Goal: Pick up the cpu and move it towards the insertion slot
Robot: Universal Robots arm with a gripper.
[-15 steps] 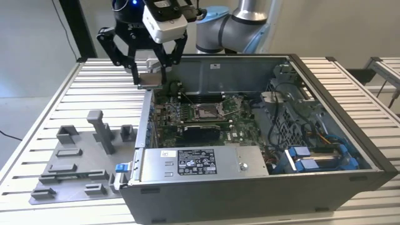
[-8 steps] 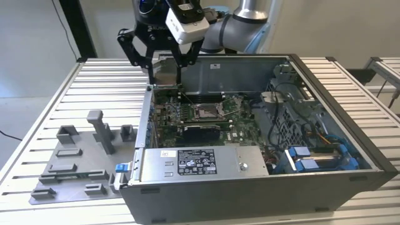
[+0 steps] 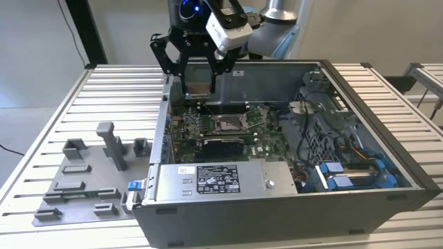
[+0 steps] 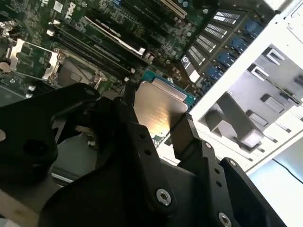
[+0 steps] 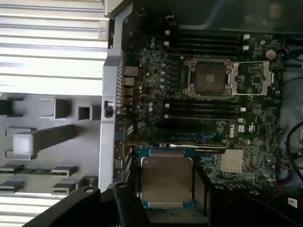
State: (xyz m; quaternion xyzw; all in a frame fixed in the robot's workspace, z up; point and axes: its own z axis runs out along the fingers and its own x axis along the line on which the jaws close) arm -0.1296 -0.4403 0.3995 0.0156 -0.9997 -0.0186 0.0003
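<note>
My black gripper [image 3: 198, 83] hangs above the open computer case, shut on the cpu [image 3: 198, 90], a thin square chip held level between its two fingers. In both wrist views the cpu [image 5: 165, 177] [image 4: 158, 106] shows its silvery top face, with a dark finger [image 5: 201, 184] against each side. The insertion slot [image 3: 229, 123] is a silver-framed socket with a brownish centre on the green board, its cover plate swung open. It lies below the chip and nearer the case's middle. The insertion slot [image 5: 208, 78] [image 4: 71, 71] is apart from the chip in both wrist views.
A grey fixture plate [image 3: 90, 176] with upright blocks lies on the slatted table at the exterior view's left. A silver power supply [image 3: 221, 179] fills the case's near side. A drive cage with blue parts [image 3: 353, 174] and cables stands at the right. The case's left wall [image 3: 163, 119] is close to my gripper.
</note>
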